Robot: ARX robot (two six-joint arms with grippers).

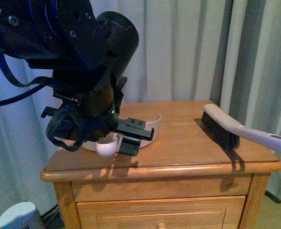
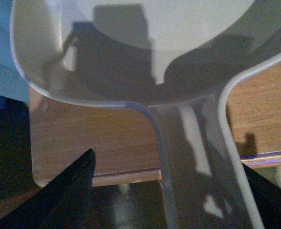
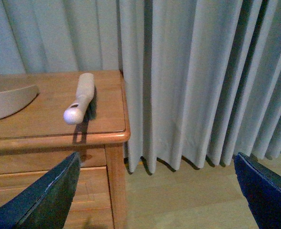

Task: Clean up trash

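One dustpan (image 1: 152, 128) at 9 o'clock on one table (image 1: 178, 148), one brush (image 1: 226, 126) at 3 o'clock, one drawer (image 1: 131, 212) at 6 o'clock, one arm (image 1: 83, 57) at 10 o'clock, one white container (image 1: 19, 214) at 7 o'clock.

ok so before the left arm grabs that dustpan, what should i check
1. Dustpan handle lies between the left gripper's fingers: ok.
2. Left gripper open, not yet closed on the handle: ok.
3. Right gripper open and holding nothing: ok.
4. Brush free on the table, its handle overhanging the edge: ok.
5. Tissue trash located: cannot tell, none shows in any view.
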